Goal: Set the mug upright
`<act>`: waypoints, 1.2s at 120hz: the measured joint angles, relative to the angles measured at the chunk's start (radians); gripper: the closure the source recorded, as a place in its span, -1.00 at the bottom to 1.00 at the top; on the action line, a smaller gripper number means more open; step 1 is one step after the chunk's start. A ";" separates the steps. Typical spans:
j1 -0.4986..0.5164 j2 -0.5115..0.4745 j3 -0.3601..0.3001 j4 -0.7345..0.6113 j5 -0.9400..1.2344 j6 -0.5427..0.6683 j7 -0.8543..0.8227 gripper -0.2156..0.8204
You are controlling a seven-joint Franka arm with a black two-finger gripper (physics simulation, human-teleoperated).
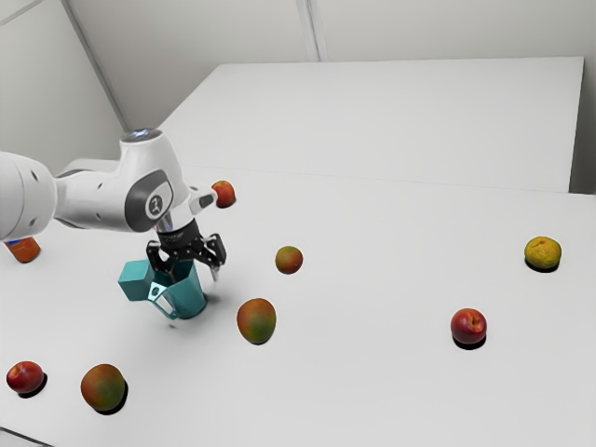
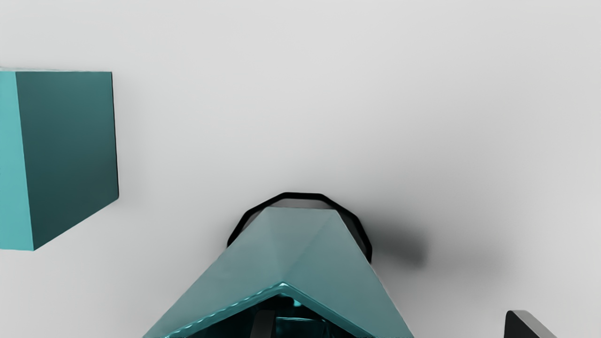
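The mug [image 1: 190, 296] is seen standing on its base on the tabletop [image 1: 372, 391], mouth up, with its handle [image 1: 163, 304] turned toward the near side of the exterior view; the upright pose named in the task is thus shown. The tool [image 1: 194, 275] is held low over the mouth with its fingers apart: one finger [image 2: 264, 324] is let down inside the cup, while the other finger [image 2: 526, 326] is kept outside, clear of the wall. By this straddle the wall could be pinched or left free, and nothing is clamped, so the mug's weight is judged to be borne by its own flat base. The pose would suit a grip about to be taken as well as one just given up; the two cannot be told apart. With a finger within the rim, any sideways shift could tip the cup, whereas a straight lift is judged safer whenever the tool is to be withdrawn. A teal cube [image 1: 136, 279] is set near the mug, a gap being left between them.
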 joint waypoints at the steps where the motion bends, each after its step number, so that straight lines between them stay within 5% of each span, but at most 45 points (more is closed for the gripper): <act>1: 0.000 0.000 0.000 0.001 0.000 0.000 0.000 -0.45; 80: -0.005 -0.029 0.000 0.078 -0.024 -0.050 0.027 -0.58; 125: -0.001 -0.060 -0.008 0.359 0.014 -0.240 0.142 -0.58; 144: 0.137 -0.079 -0.149 0.446 0.044 -0.344 0.196 -0.58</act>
